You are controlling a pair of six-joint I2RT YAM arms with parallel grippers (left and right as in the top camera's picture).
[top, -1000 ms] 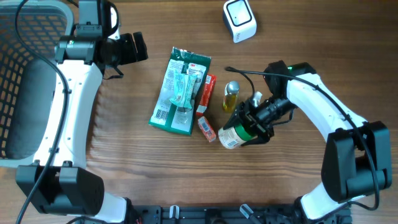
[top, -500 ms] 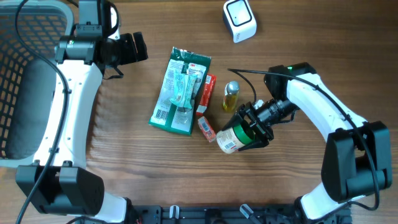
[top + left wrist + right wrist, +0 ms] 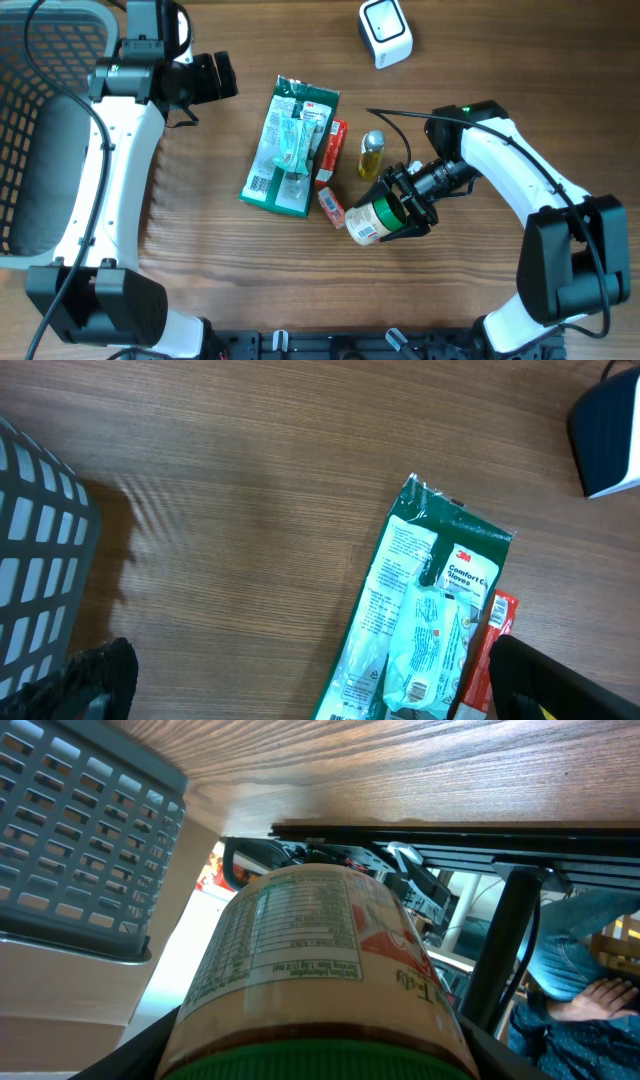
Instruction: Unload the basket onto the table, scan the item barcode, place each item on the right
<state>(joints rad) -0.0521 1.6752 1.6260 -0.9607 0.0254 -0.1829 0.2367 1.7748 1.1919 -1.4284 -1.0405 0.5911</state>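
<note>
My right gripper (image 3: 402, 211) is shut on a jar (image 3: 370, 222) with a green lid and a pale printed label, held on its side well above the table, right of centre. In the right wrist view the jar (image 3: 320, 960) fills the frame between the fingers (image 3: 138, 1055), lid nearest the camera and nutrition panel facing up. The white scanner (image 3: 385, 31) stands at the far edge, well away from the jar. My left gripper (image 3: 214, 78) hangs open and empty at the upper left. It appears in its own view as the left gripper (image 3: 320, 690), above bare wood beside the green pack (image 3: 420, 620).
A green 3M pack (image 3: 290, 148), a red packet (image 3: 331, 150), a small capped bottle (image 3: 371, 155) and a small red item (image 3: 333, 207) lie mid-table, left of the jar. A grey mesh basket (image 3: 45, 130) stands at the left edge.
The right gripper has lifted the jar slightly and tilted it a little. The left arm has not moved.
</note>
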